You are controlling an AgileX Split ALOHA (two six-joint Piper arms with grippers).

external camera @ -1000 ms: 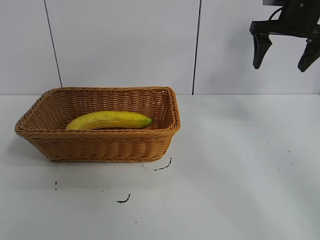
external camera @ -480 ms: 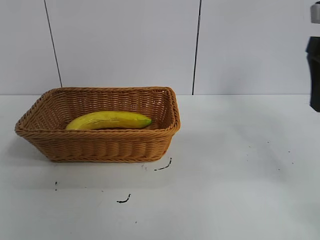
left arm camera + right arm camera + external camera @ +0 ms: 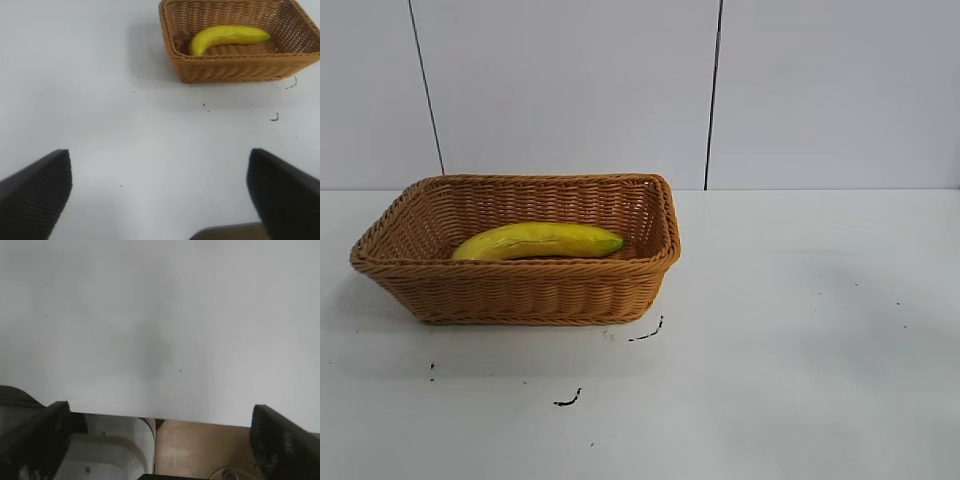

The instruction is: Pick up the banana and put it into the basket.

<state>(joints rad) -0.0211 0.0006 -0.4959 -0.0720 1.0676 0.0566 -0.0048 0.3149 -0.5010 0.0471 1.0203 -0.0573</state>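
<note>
The yellow banana [image 3: 540, 241] lies inside the tan wicker basket [image 3: 520, 290] at the left of the white table. Both also show in the left wrist view, the banana [image 3: 227, 37] in the basket [image 3: 235, 70]. My left gripper [image 3: 160, 192] is open and empty, well away from the basket, over bare table. My right gripper [image 3: 160, 440] is open and empty, over the table's edge. Neither gripper shows in the exterior view.
Small dark marks [image 3: 648, 332] lie on the table in front of the basket. The right wrist view shows the table's edge, with a brown floor [image 3: 200, 450] and a white object [image 3: 110, 450] below it.
The right gripper, high at the right edge one second ago, has moved out of the exterior view to the right. The banana and basket have not moved.
</note>
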